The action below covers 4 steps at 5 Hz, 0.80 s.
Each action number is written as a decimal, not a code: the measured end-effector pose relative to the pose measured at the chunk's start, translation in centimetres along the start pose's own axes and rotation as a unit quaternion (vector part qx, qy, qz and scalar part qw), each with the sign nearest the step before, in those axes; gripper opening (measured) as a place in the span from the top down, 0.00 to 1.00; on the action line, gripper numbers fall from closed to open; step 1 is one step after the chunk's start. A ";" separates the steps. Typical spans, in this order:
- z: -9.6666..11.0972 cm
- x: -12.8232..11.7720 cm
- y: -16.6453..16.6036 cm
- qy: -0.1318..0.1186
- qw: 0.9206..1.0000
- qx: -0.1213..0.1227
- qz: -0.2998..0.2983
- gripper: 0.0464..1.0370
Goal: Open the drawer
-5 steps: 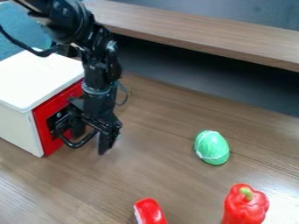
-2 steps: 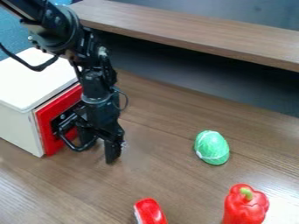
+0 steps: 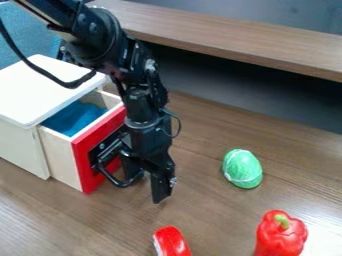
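While the gripper (image 3: 147, 186) hangs, fingers spread, at the handle (image 3: 120, 185), one seemingly inside its loop, the part-open drawer (image 3: 85, 172) lies just view-left; further pull likely goes away from white cabinet (image 3: 47, 85). Green toy (image 3: 242, 169), red pepper (image 3: 280, 236) well apart, not blocking.

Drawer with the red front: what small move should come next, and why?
Probably a slight further pull straight out from the cabinet. The drawer stands partly open, blue showing inside, and the hand is at the black handle, one finger apparently behind its bar.
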<state>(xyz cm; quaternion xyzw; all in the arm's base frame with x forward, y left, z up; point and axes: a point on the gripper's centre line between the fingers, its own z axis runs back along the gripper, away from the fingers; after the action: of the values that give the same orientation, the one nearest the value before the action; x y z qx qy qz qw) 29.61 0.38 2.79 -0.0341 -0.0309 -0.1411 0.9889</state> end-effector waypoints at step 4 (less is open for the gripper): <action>0.4 0.5 -4.4 0.000 0.998 -0.026 -0.052 0.04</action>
<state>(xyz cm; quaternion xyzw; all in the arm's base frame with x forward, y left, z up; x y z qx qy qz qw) 28.82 -3.89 3.52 -0.0579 -0.0292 -0.1930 0.9790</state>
